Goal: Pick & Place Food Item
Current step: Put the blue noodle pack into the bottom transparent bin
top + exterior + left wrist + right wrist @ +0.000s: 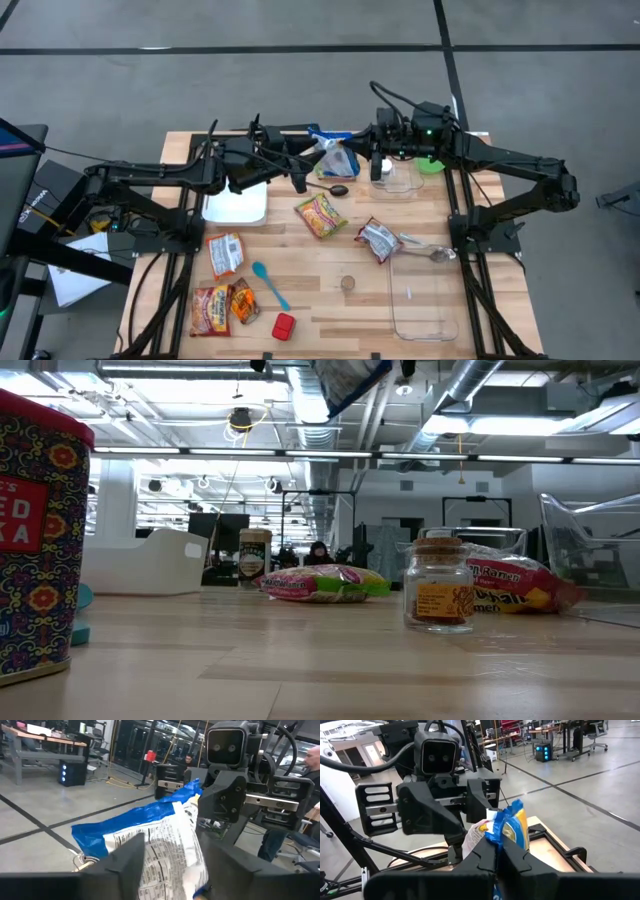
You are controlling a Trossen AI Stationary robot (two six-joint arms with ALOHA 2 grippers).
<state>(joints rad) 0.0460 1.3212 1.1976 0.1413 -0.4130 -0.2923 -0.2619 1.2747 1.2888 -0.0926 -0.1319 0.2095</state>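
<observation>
I was in the middle of a hand-off. The chip bag hung up in the air over the back of the table, between my two grippers. My right gripper was shut tight on the bag's blue top edge. My left gripper had its fingers apart, one on each side of the bag, and I did not think they were pinching it.

I think the next move called for my left arm to back away with fingers wide, so the bag would not snag. Then my right arm could carry the bag to a bin.

The white bin sat just under my left arm. The clear tub lay near the front right edge. Below the bag were a spoon and a noodle pack, so I should stay high. The back edge of the table was close behind me. There was more open room toward the middle.
</observation>
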